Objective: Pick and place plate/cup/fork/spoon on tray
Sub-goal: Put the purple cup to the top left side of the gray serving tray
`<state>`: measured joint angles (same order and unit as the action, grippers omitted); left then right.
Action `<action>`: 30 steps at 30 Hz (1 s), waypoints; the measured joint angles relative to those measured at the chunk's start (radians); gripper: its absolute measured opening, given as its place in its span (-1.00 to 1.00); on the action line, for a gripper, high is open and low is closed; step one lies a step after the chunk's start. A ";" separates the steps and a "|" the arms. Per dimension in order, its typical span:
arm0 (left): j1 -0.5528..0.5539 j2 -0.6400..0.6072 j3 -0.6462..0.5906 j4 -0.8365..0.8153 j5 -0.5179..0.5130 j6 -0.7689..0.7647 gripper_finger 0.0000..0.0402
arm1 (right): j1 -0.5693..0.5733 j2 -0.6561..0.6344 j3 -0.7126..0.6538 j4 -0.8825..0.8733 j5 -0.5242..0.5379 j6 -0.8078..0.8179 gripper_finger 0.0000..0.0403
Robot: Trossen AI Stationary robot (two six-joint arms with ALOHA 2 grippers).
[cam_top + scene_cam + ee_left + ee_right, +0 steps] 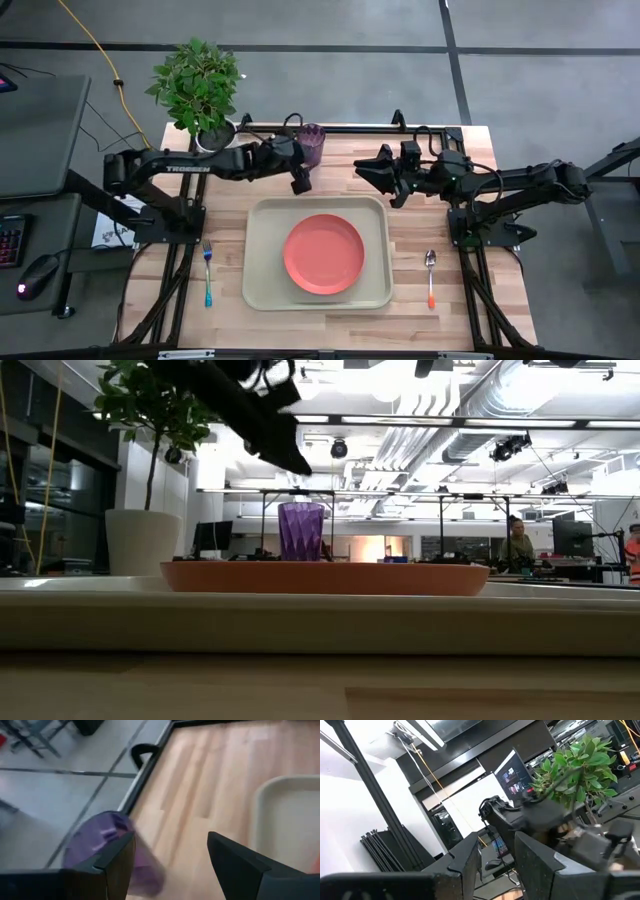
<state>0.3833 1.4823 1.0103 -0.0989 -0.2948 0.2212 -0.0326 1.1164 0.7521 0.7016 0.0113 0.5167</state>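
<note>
The orange-coral plate [323,253] lies on the beige tray [262,290] in the middle of the table. The purple cup [312,145] stands upright on the table near the far edge, beyond the tray. My left gripper [300,182] is open and hangs above the table just on the near side of the cup; in the left wrist view [171,840] the cup [100,847] shows beside one finger. The blue-handled fork [208,272] lies left of the tray. The orange-handled spoon [431,276] lies right of it. My right gripper [364,168] is open, raised at the far right.
A white pot with a green plant [200,90] stands at the table's far left corner, close to my left arm and the cup. The table's black frame rail [142,775] runs along the far edge behind the cup.
</note>
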 joint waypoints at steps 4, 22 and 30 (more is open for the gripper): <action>0.066 0.064 0.000 0.049 -0.011 0.035 0.14 | 0.000 0.000 0.000 -0.001 0.000 0.000 -0.40; 0.158 0.128 0.000 0.032 0.081 0.097 0.05 | 0.000 0.000 0.000 -0.002 0.001 -0.003 -0.40; 0.138 0.126 0.001 0.013 0.030 0.149 -0.45 | 0.000 0.000 0.000 -0.006 0.001 -0.002 -0.40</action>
<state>0.5215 1.6085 1.0111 -0.0859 -0.2649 0.3707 -0.0324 1.1164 0.7521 0.6960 0.0118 0.5148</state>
